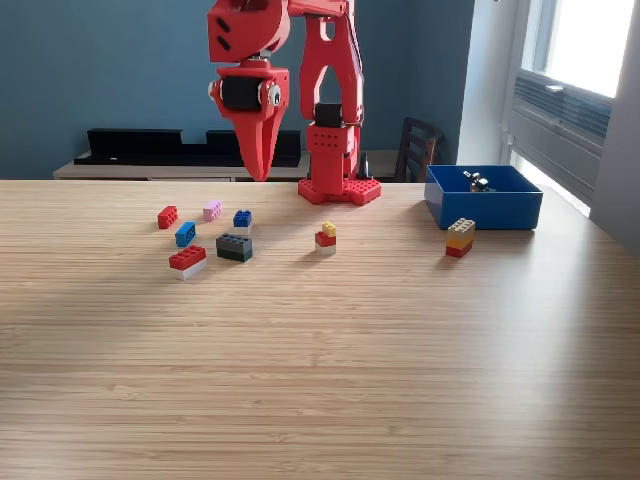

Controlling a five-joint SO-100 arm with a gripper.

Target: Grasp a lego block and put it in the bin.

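My red gripper [261, 172] hangs high above the table, pointing down, its jaws together with nothing between them. Below it and to the exterior view's left lie several lego blocks: a red one [167, 216], a pink one [211, 210], a blue-on-white one [242, 220], a blue one [185, 234], a dark grey one [234, 247] and a red-on-white one [187, 261]. A yellow-on-red block [326, 238] sits mid-table. A tan-and-red stack [460, 237] stands just in front of the blue bin [484, 208], which holds a small dark piece [477, 181].
The arm's red base [339, 190] stands at the table's far edge, between the blocks and the bin. A dark chair [417, 148] and a black shelf [150, 145] lie behind the table. A window is at the exterior view's right.
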